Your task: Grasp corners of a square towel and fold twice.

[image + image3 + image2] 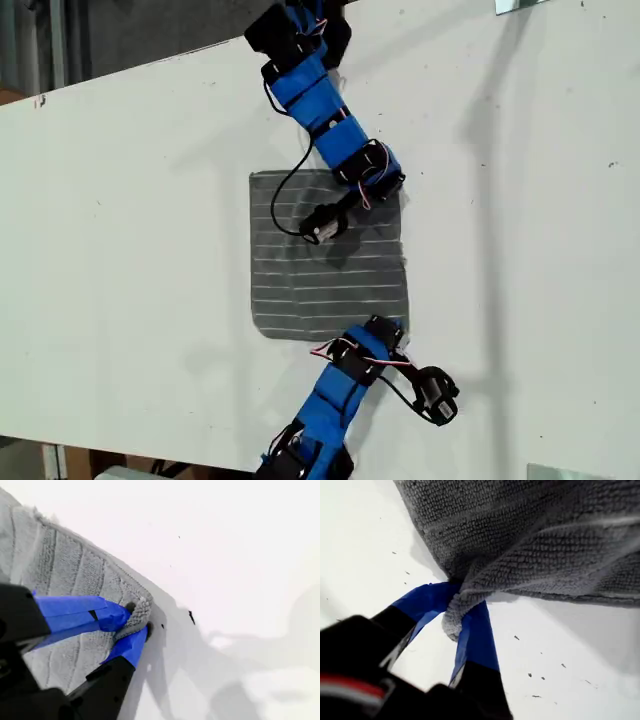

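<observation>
The grey striped towel [320, 285] lies flat on the white table [130, 250]. My first gripper [396, 328] [462, 600] comes in from the exterior view's bottom and is shut on the towel's lower-right corner [452, 624]; the cloth [530, 535] behind it rises slightly off the table. My second gripper [390, 186] [135, 624] reaches down from the exterior view's top and is shut on the upper-right corner [140, 610], with the towel [70, 575] under its fingers. The two corners on the exterior view's left [256, 179] [263, 333] lie free.
The table's far edge [100, 82] slants across the exterior view's upper left, and its near edge [150, 452] runs along the bottom. Pale flat pieces show at the exterior view's top right [520, 5] and bottom right [575, 472]. Black cables loop from both arms.
</observation>
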